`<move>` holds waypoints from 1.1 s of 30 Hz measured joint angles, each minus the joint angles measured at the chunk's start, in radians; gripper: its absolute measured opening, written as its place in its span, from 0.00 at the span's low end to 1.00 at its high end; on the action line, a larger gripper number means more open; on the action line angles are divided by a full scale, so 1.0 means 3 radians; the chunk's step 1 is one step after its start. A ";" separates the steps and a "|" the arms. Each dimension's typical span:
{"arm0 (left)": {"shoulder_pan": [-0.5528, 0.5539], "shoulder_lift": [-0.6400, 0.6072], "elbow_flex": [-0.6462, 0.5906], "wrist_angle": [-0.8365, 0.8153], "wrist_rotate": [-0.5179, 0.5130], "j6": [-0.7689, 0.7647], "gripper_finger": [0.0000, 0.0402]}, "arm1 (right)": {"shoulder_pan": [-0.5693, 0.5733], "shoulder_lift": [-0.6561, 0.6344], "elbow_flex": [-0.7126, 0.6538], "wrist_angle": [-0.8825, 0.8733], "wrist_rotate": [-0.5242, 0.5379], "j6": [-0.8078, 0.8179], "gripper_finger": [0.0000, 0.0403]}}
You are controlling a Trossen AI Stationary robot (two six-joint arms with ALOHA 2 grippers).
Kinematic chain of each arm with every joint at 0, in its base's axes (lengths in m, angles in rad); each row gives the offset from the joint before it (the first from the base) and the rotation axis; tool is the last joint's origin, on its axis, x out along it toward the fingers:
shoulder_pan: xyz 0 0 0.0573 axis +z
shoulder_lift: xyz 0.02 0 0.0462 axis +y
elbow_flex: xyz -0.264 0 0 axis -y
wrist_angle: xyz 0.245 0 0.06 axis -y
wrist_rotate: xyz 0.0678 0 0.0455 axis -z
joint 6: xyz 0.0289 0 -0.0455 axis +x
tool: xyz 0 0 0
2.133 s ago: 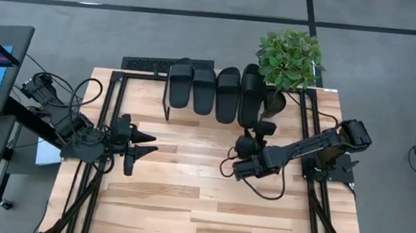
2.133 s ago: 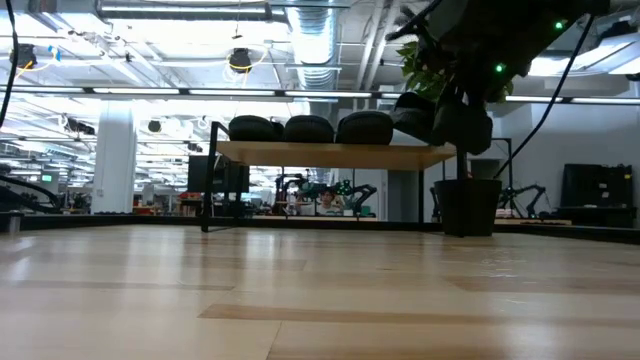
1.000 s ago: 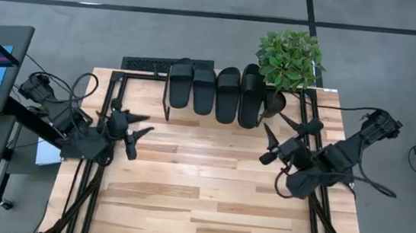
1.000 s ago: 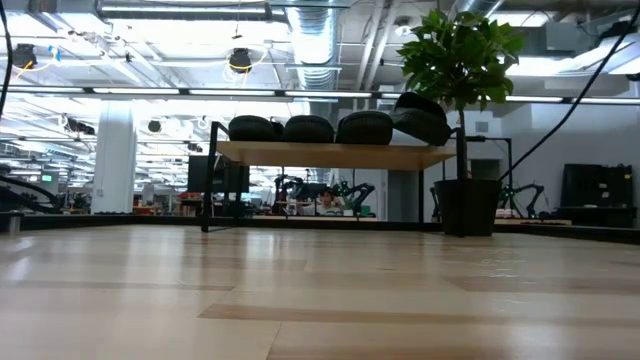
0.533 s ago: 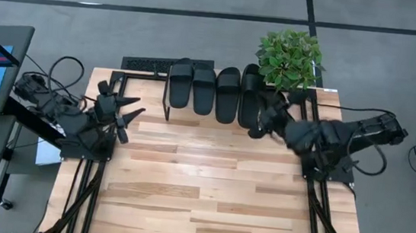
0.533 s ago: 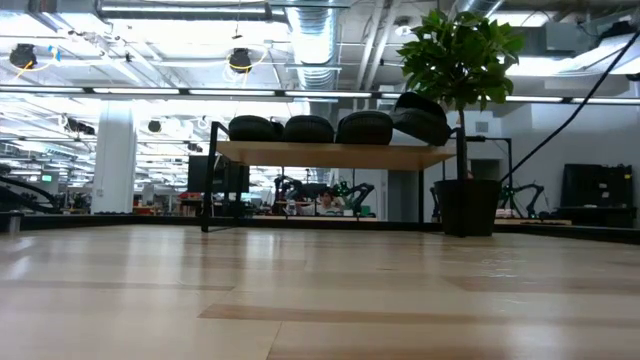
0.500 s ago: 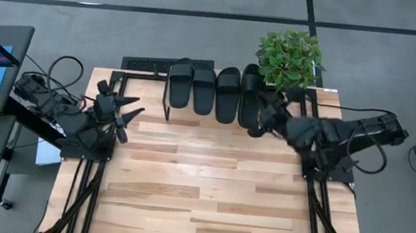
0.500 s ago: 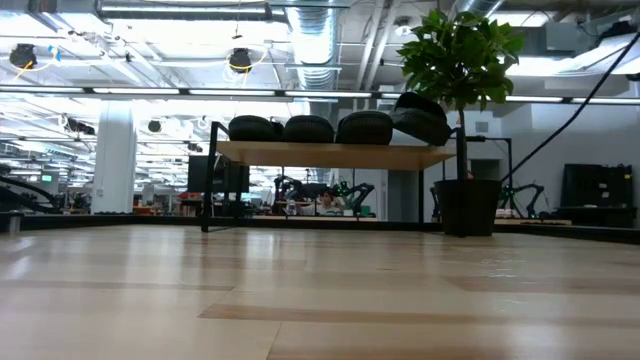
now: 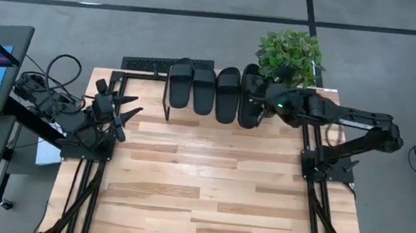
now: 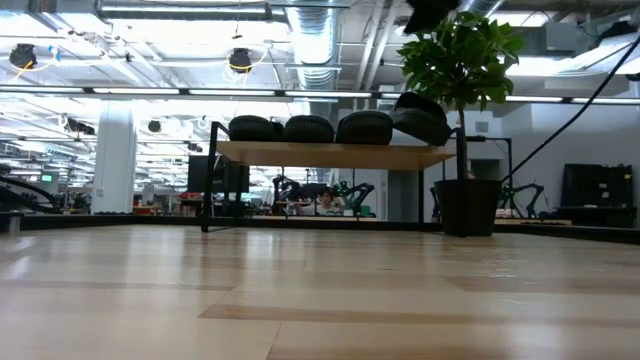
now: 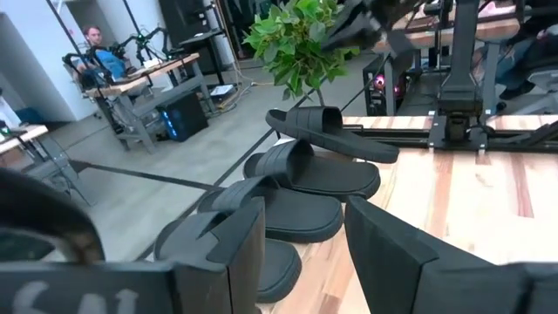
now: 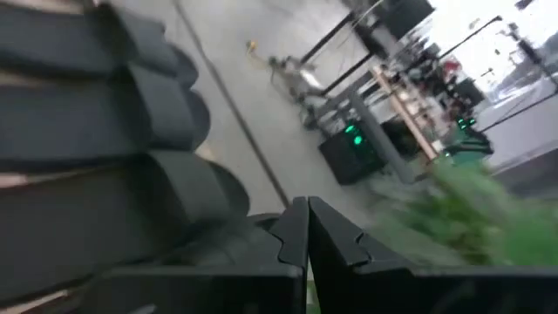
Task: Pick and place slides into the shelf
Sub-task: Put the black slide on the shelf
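High view | my right gripper (image 9: 259, 100) pinched empty over tilted fourth of the slides (image 9: 249, 96), perhaps nudging it flat on shelf (image 10: 330, 154) | left gripper (image 9: 126, 111) parted, waiting.

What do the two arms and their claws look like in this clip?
Both arms are matte black with jointed links and loose black cables. The left claw ends in two pointed, tapering fingers. The right claw has blocky dark fingers with notched tips; a small green light glows near its wrist.

Matte black slides (image 9: 216, 91) lie on the light-wood, black-metal-legged shelf (image 10: 330, 155).
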 joint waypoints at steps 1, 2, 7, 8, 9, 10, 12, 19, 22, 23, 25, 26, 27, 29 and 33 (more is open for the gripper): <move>0.0000 -0.0001 0.0000 -0.0002 0.0000 0.0034 0.37 | -0.0043 0.0047 0.0000 -0.0026 -0.0047 0.0001 0.00; 0.0000 -0.0001 0.0000 -0.0004 0.0000 0.0069 0.37 | -0.0080 0.0098 0.0000 -0.0062 -0.0113 0.0001 0.00; 0.0000 -0.0002 0.0000 -0.0007 -0.0006 0.0246 0.37 | -0.0304 0.0352 0.0000 -0.0107 -0.0275 -0.0024 0.00; 0.0000 -0.0002 0.0000 -0.0008 -0.0022 0.0280 0.37 | -0.0356 0.0376 0.0001 -0.0123 -0.0310 -0.0020 0.00; 0.0000 -0.0001 0.0000 -0.0007 -0.0033 0.0310 0.37 | -0.0409 0.0406 0.0001 -0.0159 -0.0324 -0.0015 0.00; 0.0000 -0.0001 0.0000 -0.0008 -0.0034 0.0335 0.37 | -0.0457 0.0433 0.0001 -0.0181 -0.0328 -0.0011 0.00; 0.0000 -0.0001 0.0000 -0.0008 -0.0036 0.0352 0.37 | -0.0536 0.0475 0.0001 -0.0209 -0.0334 -0.0005 0.00; 0.0000 -0.0001 0.0000 -0.0008 -0.0033 0.0346 0.37 | -0.0733 0.0478 0.0001 -0.0294 -0.0373 -0.0002 0.00; 0.0000 -0.0001 0.0000 -0.0008 -0.0033 0.0334 0.37 | -0.0751 0.0476 0.0001 -0.0355 -0.0384 0.0002 0.00; 0.0000 -0.0001 0.0000 -0.0008 -0.0033 0.0334 0.37 | -0.0749 0.0476 0.0001 -0.0367 -0.0386 0.0008 0.00; 0.0000 -0.0001 0.0000 -0.0008 -0.0033 0.0327 0.37 | -0.0728 0.0476 0.0001 -0.0373 -0.0385 0.0032 0.00; 0.0000 -0.0001 0.0000 -0.0008 -0.0033 0.0317 0.37 | -0.0711 0.0476 0.0001 -0.0376 -0.0386 0.0041 0.00; 0.0000 -0.0001 0.0000 -0.0008 -0.0033 0.0313 0.37 | -0.0700 0.0476 0.0001 -0.0383 -0.0385 0.0060 0.00; 0.0000 -0.0001 0.0000 -0.0008 -0.0028 0.0311 0.37 | -0.0677 0.0476 0.0001 -0.0386 -0.0385 0.0063 0.00; 0.0000 -0.0001 0.0000 -0.0008 0.0056 0.0310 0.37 | -0.0642 0.0476 0.0001 -0.0410 -0.0428 0.0076 0.00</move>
